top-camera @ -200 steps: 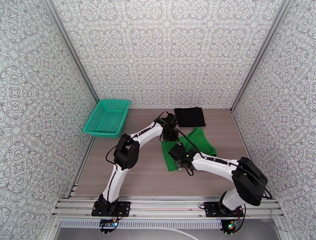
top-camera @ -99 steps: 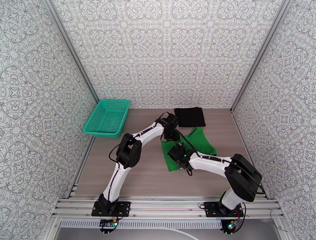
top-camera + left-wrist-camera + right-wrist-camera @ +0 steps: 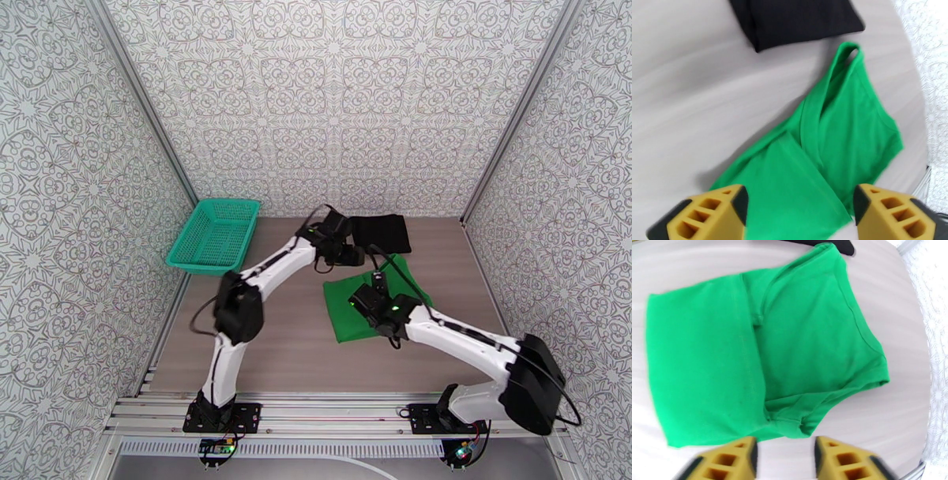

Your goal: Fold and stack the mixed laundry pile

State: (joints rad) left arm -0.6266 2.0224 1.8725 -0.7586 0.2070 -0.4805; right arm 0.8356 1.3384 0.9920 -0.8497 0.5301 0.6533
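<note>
Black shirt (image 3: pixel 383 233) is done, I think; it lies folded in a neat flat block at the far middle of the table (image 3: pixel 261 347); the left wrist cam shows it too (image 3: pixel 798 19), a bit apart from the green one.

Green shirt (image 3: pixel 341 316) is about half done; it lies in the middle of the table, near side of the black one, a bit to the right; one side is folded over into a flat block on the left, but a sleeve and the neck part stick out to the far right (image 3: pixel 837 319); it needs 1 or 2 more folds, then must go on top of the black shirt, or the other way round; no stack yet.

Left gripper (image 3: pixel 800 205) is spread wide w/ nothing in it; it hangs above the green shirt's far edge. Right gripper (image 3: pixel 785 449) is spread a bit less, also w/ nothing in it, at the shirt's near right edge.

Green basket (image 3: pixel 229 201) stands at the far left.

What changed vs 1 sec ago: both grippers were low on the green shirt; now the left arm has swung up and far, toward the black shirt; the right arm has slid right; the green shirt's left part now looks wider and flatter.
</note>
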